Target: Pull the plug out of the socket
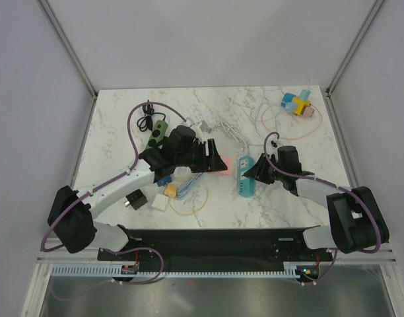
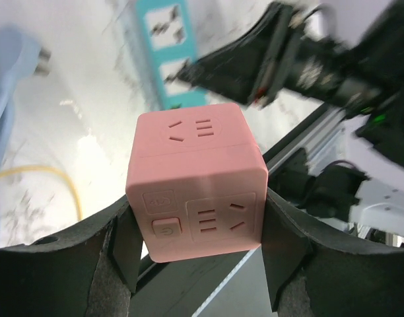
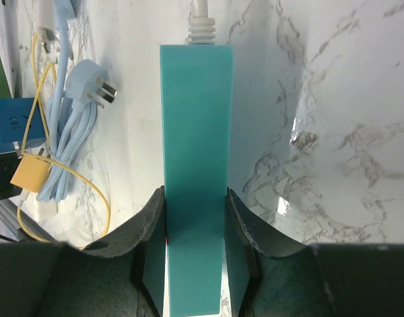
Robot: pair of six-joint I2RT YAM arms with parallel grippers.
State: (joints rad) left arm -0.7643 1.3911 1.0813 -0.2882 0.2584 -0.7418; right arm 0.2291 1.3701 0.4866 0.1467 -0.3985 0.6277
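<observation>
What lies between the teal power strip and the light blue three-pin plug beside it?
Only bare white marble tabletop separates the teal power strip from the light blue three-pin plug; the right wrist view shows that stretch plainly.

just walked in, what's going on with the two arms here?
The left gripper is shut on a pink plastic cube-shaped socket block, clamping two opposite sides. The right gripper is shut on the middle of a long teal plastic power strip on the white marble table. In the left wrist view the cube looks apart from the strip.
</observation>
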